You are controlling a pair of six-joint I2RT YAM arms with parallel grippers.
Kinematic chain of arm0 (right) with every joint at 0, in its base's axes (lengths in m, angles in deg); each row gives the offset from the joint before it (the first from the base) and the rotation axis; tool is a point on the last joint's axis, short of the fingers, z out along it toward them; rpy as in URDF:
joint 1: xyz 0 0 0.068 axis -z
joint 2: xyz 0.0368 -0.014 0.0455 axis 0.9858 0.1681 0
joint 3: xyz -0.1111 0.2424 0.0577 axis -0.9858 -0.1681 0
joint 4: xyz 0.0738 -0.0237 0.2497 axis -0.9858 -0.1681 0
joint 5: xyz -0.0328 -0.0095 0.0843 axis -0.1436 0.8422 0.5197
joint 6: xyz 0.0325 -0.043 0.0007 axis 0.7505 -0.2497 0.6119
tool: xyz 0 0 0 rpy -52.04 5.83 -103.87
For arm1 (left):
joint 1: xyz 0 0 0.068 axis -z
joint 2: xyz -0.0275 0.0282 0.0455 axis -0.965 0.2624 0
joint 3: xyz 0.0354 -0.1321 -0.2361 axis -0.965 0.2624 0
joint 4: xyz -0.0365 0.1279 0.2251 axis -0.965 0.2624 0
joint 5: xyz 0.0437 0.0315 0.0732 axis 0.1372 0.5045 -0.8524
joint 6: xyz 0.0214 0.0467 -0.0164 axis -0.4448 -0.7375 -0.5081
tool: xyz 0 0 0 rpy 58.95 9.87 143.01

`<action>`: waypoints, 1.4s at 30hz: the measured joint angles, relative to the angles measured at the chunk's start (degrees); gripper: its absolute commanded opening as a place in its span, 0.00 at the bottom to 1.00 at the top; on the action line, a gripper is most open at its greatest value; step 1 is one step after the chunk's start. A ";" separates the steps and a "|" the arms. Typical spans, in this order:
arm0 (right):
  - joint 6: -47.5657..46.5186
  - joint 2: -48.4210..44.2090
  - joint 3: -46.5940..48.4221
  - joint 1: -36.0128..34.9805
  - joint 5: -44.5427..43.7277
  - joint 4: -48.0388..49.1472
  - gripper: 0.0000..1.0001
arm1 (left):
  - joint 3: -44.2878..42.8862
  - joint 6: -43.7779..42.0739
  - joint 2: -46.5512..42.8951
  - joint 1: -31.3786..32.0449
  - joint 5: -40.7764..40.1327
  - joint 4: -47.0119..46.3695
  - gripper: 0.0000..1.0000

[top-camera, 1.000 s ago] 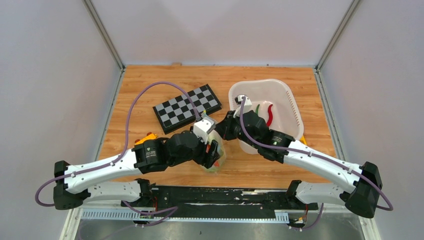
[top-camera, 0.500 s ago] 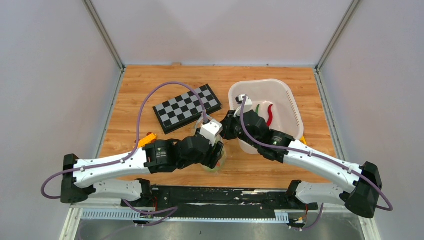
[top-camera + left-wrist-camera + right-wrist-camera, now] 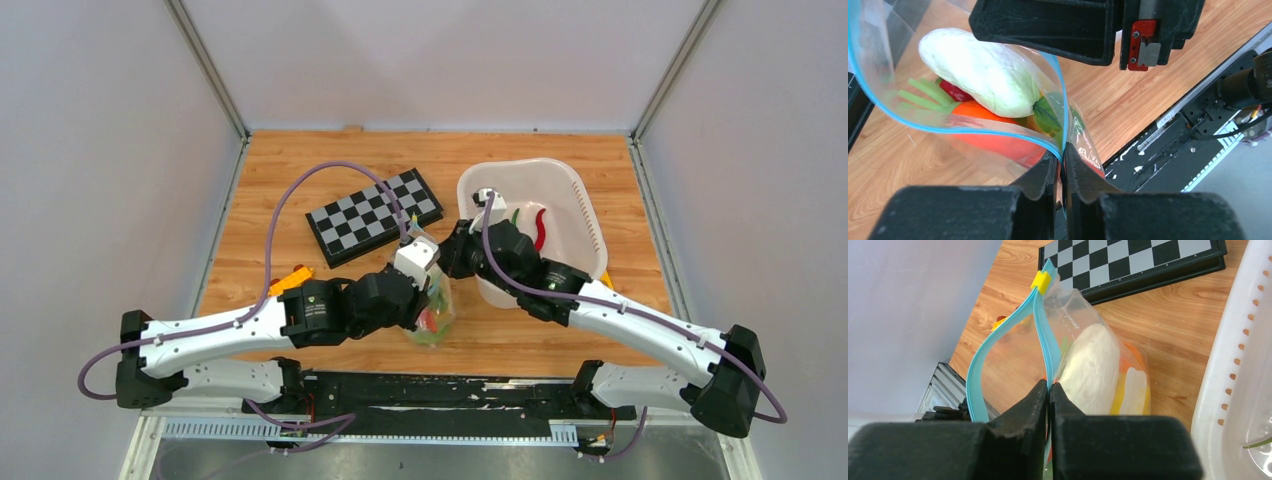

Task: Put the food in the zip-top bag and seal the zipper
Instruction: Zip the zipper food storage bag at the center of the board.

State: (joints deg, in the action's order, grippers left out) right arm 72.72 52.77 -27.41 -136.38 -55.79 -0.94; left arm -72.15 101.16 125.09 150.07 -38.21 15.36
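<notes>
Gripping thin teal-blue zipper strip [image 3: 1046, 340] of clear crinkly plastic bag [image 3: 1075, 310] with left jaws and right jaws alike clamped on it.

Clear zip-top bag [image 3: 1073, 310], mouth up, teal zipper [image 3: 1047, 342] unsealed, white radish [image 3: 983, 75] over orange food [image 3: 998, 142] inside

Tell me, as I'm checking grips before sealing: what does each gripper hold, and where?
Both pinch the zip-top bag by its zipper: left gripper at the mouth's end, right gripper on one lip.
</notes>
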 measured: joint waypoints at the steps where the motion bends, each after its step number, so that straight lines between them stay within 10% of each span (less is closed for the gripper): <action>1: -0.44 -0.17 0.00 0.02 0.04 0.02 0.17 | 0.02 -0.31 -0.57 -0.02 0.00 0.00 0.11; 4: -2.99 -1.31 -0.02 0.55 1.29 0.81 0.41 | 0.15 -1.42 -2.58 -0.02 0.00 0.22 0.06; 16: -29.92 -13.38 -0.02 7.02 11.63 0.63 0.76 | 0.02 -11.39 -6.40 0.00 2.10 6.03 0.00; 29: -61.16 -9.16 -4.83 31.50 49.27 -1.25 0.80 | -1.97 -24.28 -8.79 0.02 10.14 12.28 0.00; 42: -86.53 -1.33 -3.61 34.38 77.24 -12.96 0.63 | -3.58 -28.96 -8.76 0.02 12.11 15.65 0.00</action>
State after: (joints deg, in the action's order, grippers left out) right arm -13.81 51.44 -31.01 -102.00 21.46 -13.91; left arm -75.73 72.20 116.32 150.09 -26.10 31.01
